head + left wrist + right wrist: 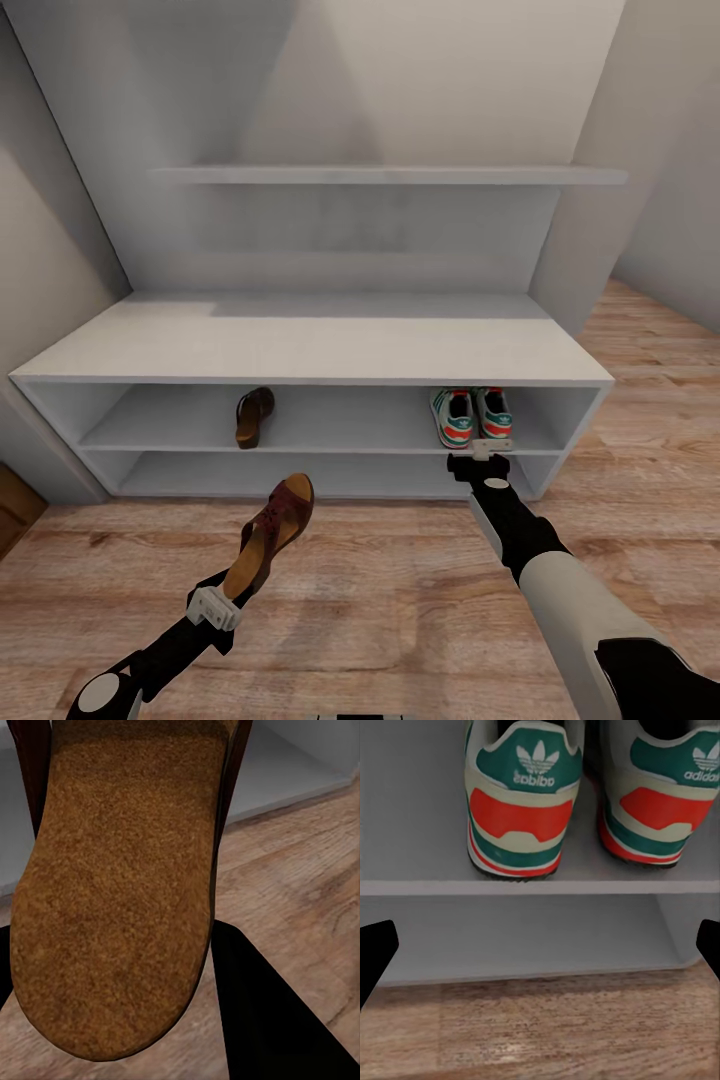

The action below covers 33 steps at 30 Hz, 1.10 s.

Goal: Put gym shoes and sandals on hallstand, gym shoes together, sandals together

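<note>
Left pincer [222,600]: is grasping one sandal [272,533] by its heel end, holding it tilted above the corridor floor [380,590].
Right pincer [482,455]: is hanging released, just before the hallstand [300,345].
Gym shoes [472,415]: are sitting side by side on the upper shelf, heels outward.
Other sandal [254,415]: is lying on that shelf, well apart from the shoes.

Sneakers [472,417] shelved — one sandal [254,416] too
</note>
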### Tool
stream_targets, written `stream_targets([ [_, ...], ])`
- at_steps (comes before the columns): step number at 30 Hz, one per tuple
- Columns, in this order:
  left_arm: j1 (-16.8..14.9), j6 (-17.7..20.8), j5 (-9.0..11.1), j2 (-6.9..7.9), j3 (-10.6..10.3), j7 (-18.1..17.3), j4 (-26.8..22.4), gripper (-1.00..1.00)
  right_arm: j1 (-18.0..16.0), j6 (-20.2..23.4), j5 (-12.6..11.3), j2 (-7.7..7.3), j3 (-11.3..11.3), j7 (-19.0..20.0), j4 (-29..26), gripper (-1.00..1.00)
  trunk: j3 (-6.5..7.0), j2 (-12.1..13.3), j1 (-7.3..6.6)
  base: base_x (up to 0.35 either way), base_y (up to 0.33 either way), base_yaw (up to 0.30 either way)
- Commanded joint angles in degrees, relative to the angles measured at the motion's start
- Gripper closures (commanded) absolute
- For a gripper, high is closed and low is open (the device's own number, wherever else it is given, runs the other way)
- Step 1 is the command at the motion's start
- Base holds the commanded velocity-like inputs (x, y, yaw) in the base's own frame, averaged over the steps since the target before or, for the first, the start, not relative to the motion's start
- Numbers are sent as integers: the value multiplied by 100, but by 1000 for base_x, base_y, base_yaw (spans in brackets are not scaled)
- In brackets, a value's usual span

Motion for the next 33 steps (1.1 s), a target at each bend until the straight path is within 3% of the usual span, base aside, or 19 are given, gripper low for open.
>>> stream_targets([
  [1,-3,-52,-73,-3,15,-17,-4,100,-1,34,28,-1,17,-30,-10,-100,-5,-2,-1,-2,0,0],
  [33,-3,-52,-69,-3,23,-17,-4,100,-1,-18,27,-1,17,-30,-10,-100,-5,-2,-1,0,0,0],
])
